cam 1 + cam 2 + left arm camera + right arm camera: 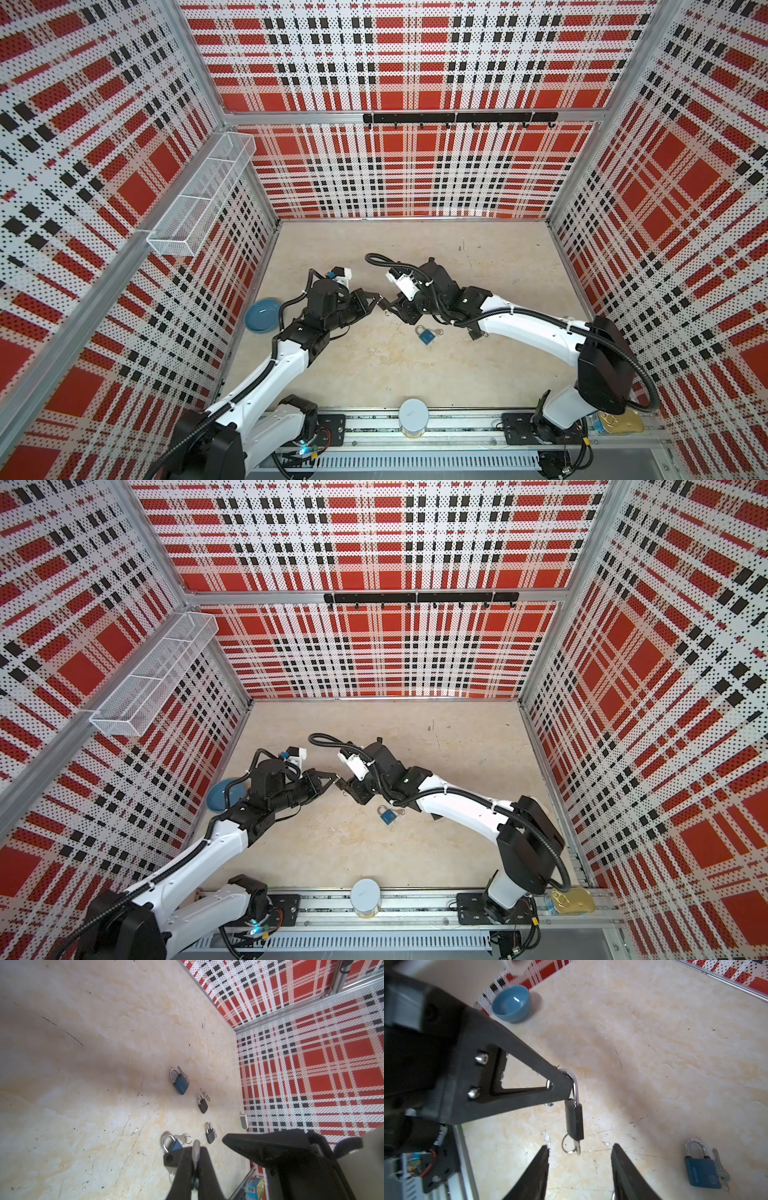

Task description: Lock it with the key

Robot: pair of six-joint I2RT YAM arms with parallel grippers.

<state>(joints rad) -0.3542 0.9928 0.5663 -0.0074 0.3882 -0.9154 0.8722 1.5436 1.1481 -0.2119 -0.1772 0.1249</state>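
My left gripper (196, 1152) is shut on the steel shackle (572, 1077) of a small black padlock (574, 1120), which hangs above the floor. The key (577, 1148), with its ring, sticks out of the padlock's underside. My right gripper (580, 1149) is open, its fingertips on either side of the key and ring without touching them. In both top views the left gripper (378, 302) (335, 780) and the right gripper (397, 308) (352, 789) meet tip to tip at mid-floor, with the black padlock (385, 309) between them.
A blue padlock (424, 335) (702, 1172) with keys lies on the floor near the right arm. Further padlocks, one blue (180, 1084) and two black (202, 1104), lie beyond. A blue bowl (262, 314) sits by the left wall. A white can (413, 417) and a tin (619, 424) stand on the front rail.
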